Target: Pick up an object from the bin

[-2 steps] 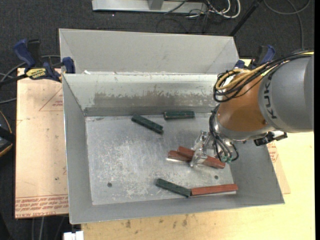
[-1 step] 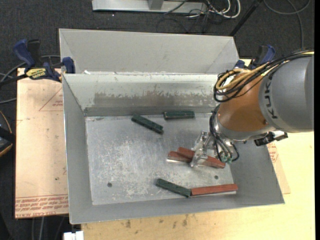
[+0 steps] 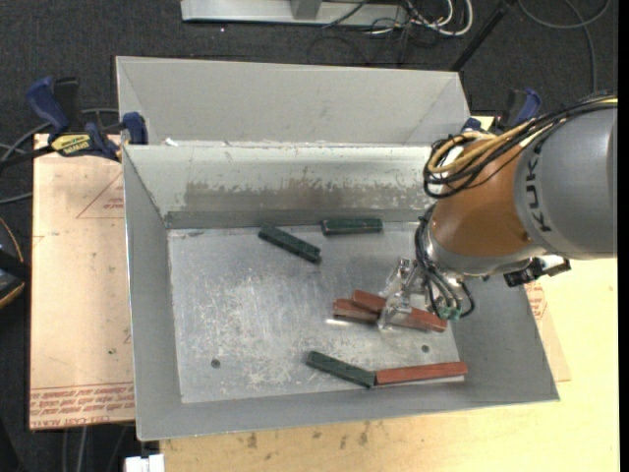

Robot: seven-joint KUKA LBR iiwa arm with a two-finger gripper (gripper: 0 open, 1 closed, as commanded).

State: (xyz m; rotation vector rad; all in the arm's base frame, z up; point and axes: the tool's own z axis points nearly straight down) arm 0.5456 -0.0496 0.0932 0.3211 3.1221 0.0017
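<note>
The gripper (image 3: 396, 308) is hanging low over two overlapping red-brown bars (image 3: 356, 309) lying right of the middle of the bin (image 3: 147, 293). I cannot tell whether it is open or closed. Two dark green bars (image 3: 289, 243) are lying by the back wall.

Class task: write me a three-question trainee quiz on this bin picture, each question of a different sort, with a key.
1. True or false: the hand is over the red-brown bars in the right half of the bin.
2. How many dark green bars lie in the bin? A two, B three, C five.
3. Fill in: the front red-brown bar lies end to end with a ____ bar.

Key: 1 true; 2 B; 3 dark green.
</note>
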